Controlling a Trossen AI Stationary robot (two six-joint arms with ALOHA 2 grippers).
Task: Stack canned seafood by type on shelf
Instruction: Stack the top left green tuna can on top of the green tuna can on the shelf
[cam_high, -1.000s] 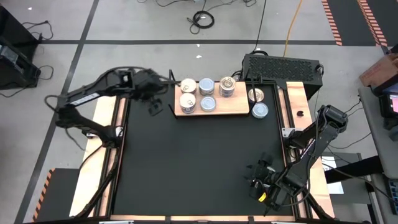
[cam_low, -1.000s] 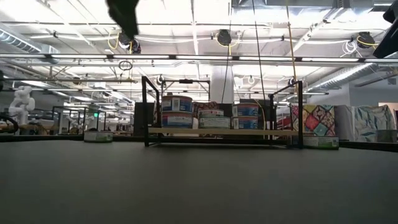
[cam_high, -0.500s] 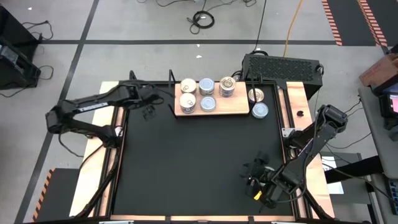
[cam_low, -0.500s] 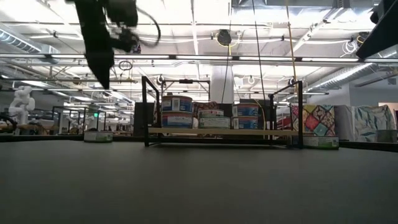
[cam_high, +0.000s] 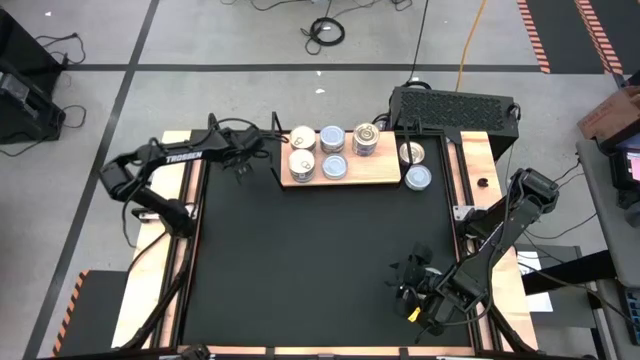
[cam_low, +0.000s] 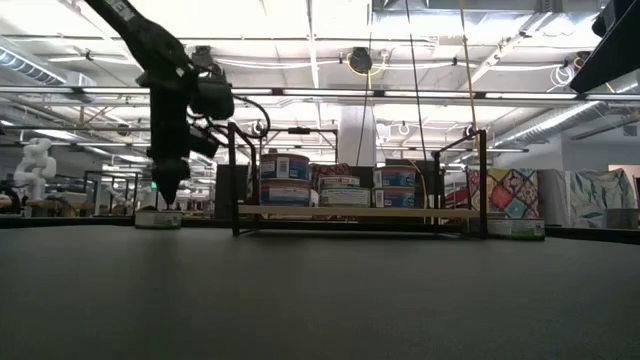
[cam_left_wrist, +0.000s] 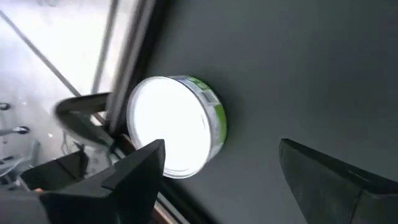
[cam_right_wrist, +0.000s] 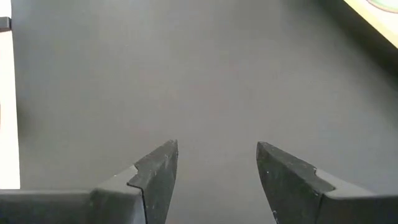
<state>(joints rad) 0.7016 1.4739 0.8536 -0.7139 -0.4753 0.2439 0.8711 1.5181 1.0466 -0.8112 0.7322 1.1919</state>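
Note:
A white-topped, green-labelled tin stands on its base on the black table near the far-left corner, and also shows in the low view as the tin. My left gripper hangs open just above it, fingers pointing down; in the high view the gripper hides the tin. The wooden shelf carries several tins, some stacked two high. Two more tins stand right of the shelf. My right gripper waits open over bare table at the near right.
The shelf's black posts rise at its ends, close to my left arm. A black ribbed box sits behind the table's far-right corner. The table's left rail runs right beside the green-labelled tin. The black tabletop's middle is bare.
My left gripper has come down from high above the table's far-left corner until its fingertips hang just over the green-labelled tin. The arm has come lower, its forearm sloping down. It has stayed open. The tins have not moved.

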